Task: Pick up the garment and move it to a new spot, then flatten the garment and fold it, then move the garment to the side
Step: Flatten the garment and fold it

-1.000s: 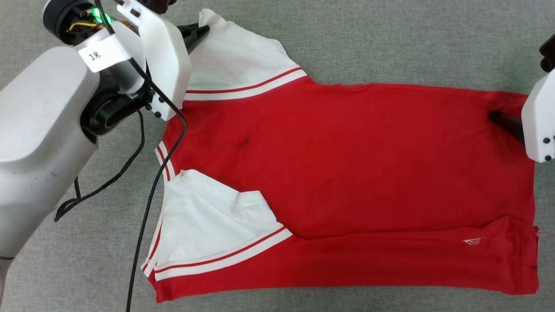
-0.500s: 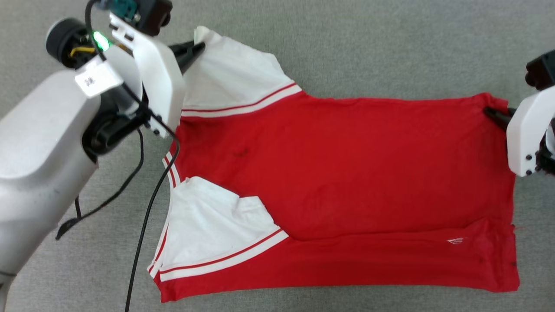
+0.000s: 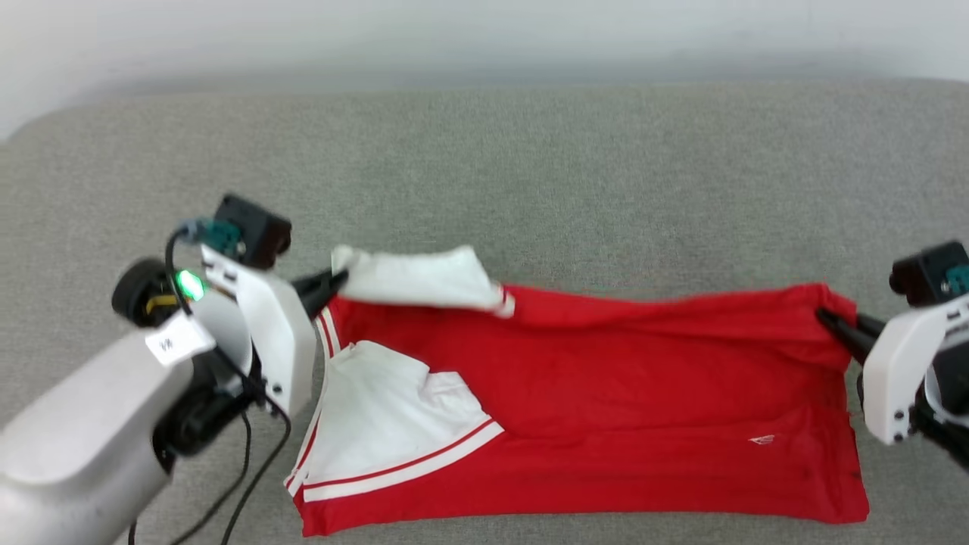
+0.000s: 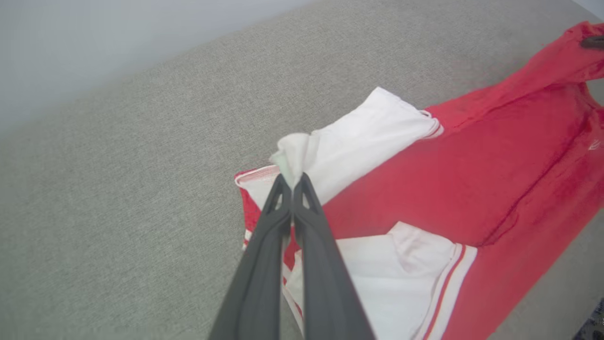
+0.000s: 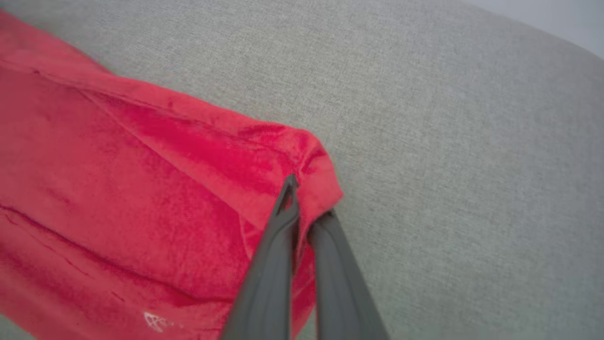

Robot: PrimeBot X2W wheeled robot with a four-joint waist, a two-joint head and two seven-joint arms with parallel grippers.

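Clamping the garment [image 3: 606,393] by thin pinches, left gripper [image 3: 333,282] on white sleeve [image 3: 416,276], right gripper [image 3: 829,319] on red hem [image 3: 802,303]; risking slipping and folding crookedly.

A grey woven-fabric surface [image 3: 530,174], rounded at its far corner against a pale wall [image 3: 484,30], carries one red garment [image 3: 606,401] with white sleeves, lying spread sideways across the near part with its far edge raised.
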